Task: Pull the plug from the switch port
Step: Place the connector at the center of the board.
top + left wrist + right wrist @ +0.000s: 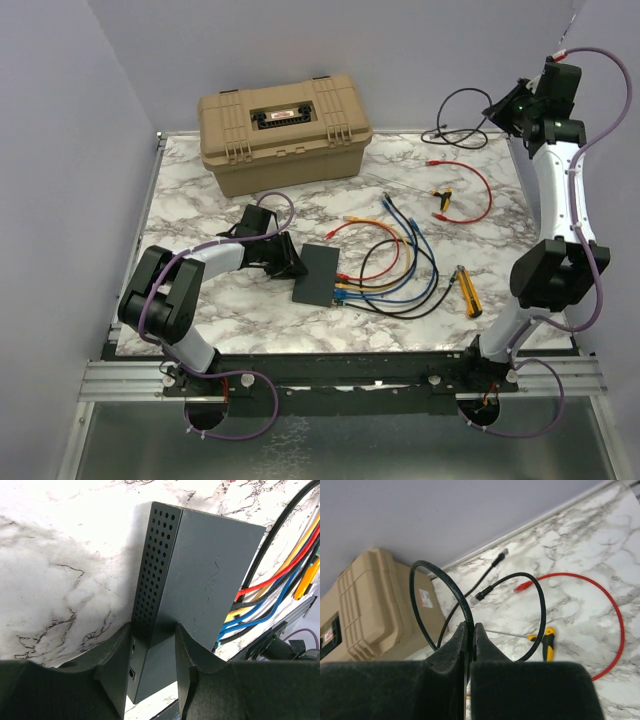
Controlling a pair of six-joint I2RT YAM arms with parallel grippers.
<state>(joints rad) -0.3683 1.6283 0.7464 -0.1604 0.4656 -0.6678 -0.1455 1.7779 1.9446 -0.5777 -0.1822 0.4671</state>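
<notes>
While left jaws clamp switch [210, 590] end, right jaws pinch black cable [452, 590] aloft.

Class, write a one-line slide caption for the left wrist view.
Left gripper clamped on the black switch, coloured cables running from one edge.

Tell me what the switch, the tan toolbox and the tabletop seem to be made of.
Switch: likely painted sheet metal, possibly plastic; matte dark grey, with crisp edges, punched vent holes and fine scratches.
Tan toolbox: moulded plastic with a dull finish, ribbed lid and moulded latches.
Tabletop: marble-patterned, probably printed laminate or film rather than stone; smooth, with a slight sheen.
</notes>
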